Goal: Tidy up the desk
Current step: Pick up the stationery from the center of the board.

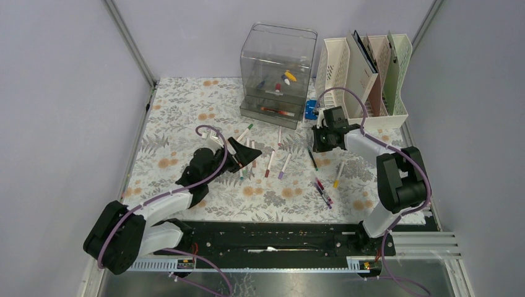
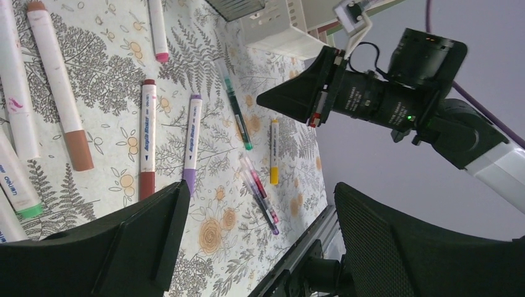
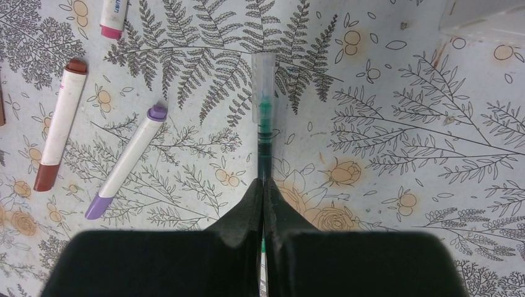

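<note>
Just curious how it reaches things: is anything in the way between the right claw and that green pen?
Nothing visible. The right gripper is already closed, empty, above the green pen, which lies on the desk. The nearest neighbour, a red pen, lies just beyond the green pen's end, apart from both.

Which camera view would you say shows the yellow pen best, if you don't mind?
The left wrist view: the yellow pen lies whole and unobstructed on the desk, large enough to see its shape. The top external view shows it only as a tiny yellow sliver. The right wrist view does not show it.
</note>
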Robot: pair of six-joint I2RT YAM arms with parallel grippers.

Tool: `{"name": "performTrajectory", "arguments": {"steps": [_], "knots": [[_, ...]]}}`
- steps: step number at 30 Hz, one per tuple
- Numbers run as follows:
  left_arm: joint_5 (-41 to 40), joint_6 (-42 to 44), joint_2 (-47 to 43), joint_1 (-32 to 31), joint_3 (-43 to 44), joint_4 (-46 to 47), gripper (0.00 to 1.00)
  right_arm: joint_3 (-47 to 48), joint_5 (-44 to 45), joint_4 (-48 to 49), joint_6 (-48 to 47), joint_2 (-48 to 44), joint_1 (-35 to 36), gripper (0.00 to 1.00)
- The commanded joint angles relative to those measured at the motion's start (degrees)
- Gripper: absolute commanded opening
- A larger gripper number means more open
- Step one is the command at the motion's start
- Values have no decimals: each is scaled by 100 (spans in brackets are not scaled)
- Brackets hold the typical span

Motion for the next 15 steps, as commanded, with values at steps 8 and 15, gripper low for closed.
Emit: {"name": "performTrajectory", "arguments": {"steps": [8,15], "knots": [[-493,480,1829,-1307,2217,-1666,90,25,-24,8,-70,-976,-418,0],[-997,455,4133,-1993,4964,-3993,86,-42,-24,8,-70,-1411,-1270,0]]}}
